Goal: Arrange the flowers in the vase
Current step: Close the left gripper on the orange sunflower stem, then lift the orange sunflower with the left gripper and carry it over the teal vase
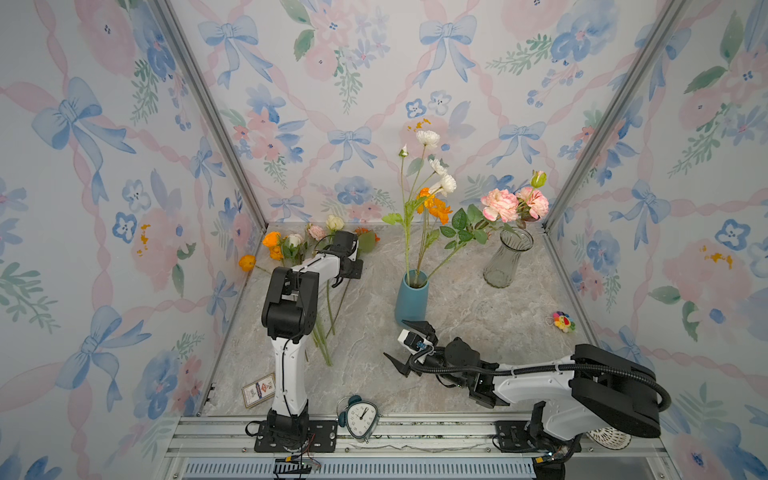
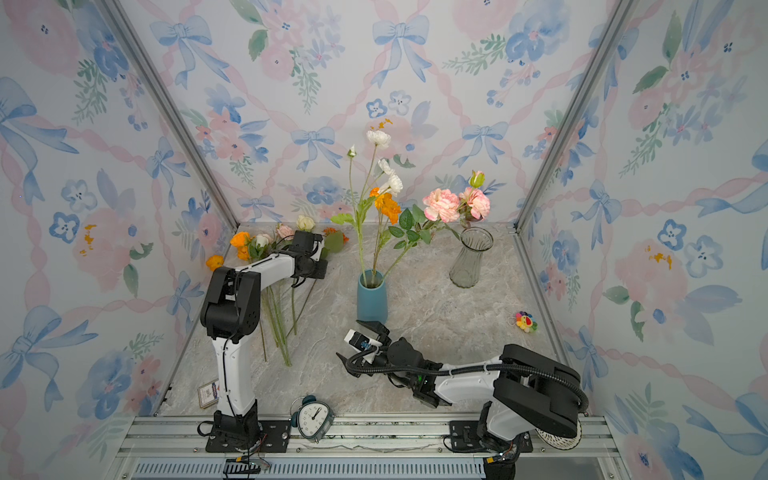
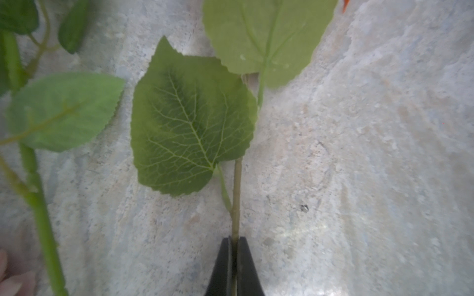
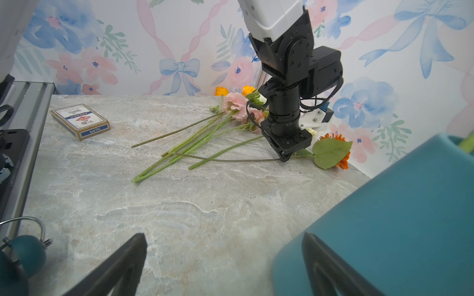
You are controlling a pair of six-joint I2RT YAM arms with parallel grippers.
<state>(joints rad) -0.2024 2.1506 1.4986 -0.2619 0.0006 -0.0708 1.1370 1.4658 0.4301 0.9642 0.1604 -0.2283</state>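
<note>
On the table, left jaws pinching orange flower stem, right jaws spread apart

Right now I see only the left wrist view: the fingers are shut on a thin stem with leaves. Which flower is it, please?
Observer: The orange sunflower. Its head lies just past the left fingers.
Operator: Is it lifted already?
Observer: No. In the right wrist view its stem lies flat on the table.
Operator: And where is the vase?
Observer: The blue vase stands mid-table, already holding flowers.
</note>
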